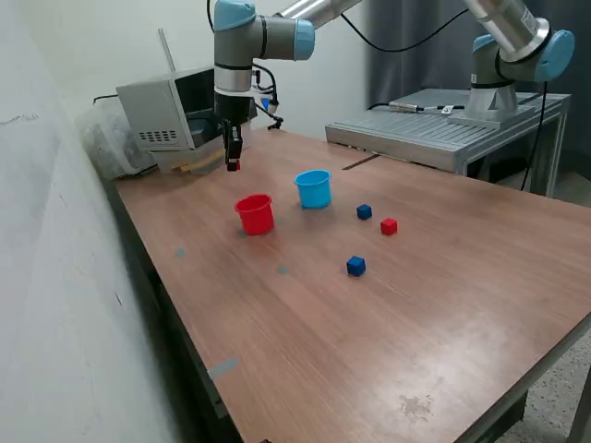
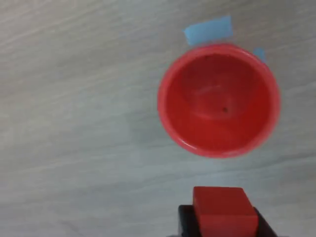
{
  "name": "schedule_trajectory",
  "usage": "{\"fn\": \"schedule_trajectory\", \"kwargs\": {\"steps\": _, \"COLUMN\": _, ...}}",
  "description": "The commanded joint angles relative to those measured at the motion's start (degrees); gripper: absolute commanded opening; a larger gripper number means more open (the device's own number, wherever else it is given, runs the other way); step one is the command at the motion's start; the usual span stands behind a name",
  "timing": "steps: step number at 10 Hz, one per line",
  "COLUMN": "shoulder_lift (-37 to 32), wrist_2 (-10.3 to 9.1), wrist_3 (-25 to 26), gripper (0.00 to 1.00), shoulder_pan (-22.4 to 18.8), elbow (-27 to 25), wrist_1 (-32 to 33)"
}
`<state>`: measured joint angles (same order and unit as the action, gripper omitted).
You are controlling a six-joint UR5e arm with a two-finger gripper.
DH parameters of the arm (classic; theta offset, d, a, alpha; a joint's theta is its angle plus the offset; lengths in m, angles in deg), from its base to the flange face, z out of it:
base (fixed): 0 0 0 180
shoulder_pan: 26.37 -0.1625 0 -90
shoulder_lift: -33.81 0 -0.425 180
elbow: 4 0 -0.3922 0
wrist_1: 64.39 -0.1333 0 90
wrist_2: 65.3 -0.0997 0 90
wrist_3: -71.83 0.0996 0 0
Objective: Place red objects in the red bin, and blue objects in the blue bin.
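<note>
The table (image 1: 443, 305) is reddish-brown wood grain. On it the red bin (image 1: 255, 214) is bright red, and just beside it the blue bin (image 1: 314, 189) is light blue. To the right of the blue bin lie two dark blue cubes (image 1: 364, 212) (image 1: 355, 267) and a red cube (image 1: 389, 226). The black gripper (image 1: 232, 162) holds another red cube (image 2: 224, 211).

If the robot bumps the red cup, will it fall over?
Probably easily. The red cup looks like thin plastic, empty inside in the wrist view, so likely light. It narrows toward its base, so a bump near the rim might tip it, then it could roll.
</note>
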<state>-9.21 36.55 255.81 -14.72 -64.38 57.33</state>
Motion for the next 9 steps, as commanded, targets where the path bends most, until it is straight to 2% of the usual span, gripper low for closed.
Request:
{"fn": "schedule_trajectory", "kwargs": {"steps": 1, "shoulder_lift": 0.48, "wrist_2": 0.02, "wrist_3": 0.23, "gripper": 0.0, "shoulder_pan": 0.13, "elbow": -2.89, "wrist_1": -0.17}}
{"fn": "schedule_trajectory", "kwargs": {"steps": 4, "shoulder_lift": 0.48, "wrist_2": -0.42, "wrist_3": 0.23, "gripper": 0.0, "shoulder_pan": -0.75, "elbow": -6.68, "wrist_1": 0.62}}
{"fn": "schedule_trajectory", "kwargs": {"steps": 9, "shoulder_lift": 1.71, "wrist_2": -0.42, "wrist_3": 0.32, "gripper": 0.0, "shoulder_pan": -0.84, "elbow": -6.68, "wrist_1": 2.2}}
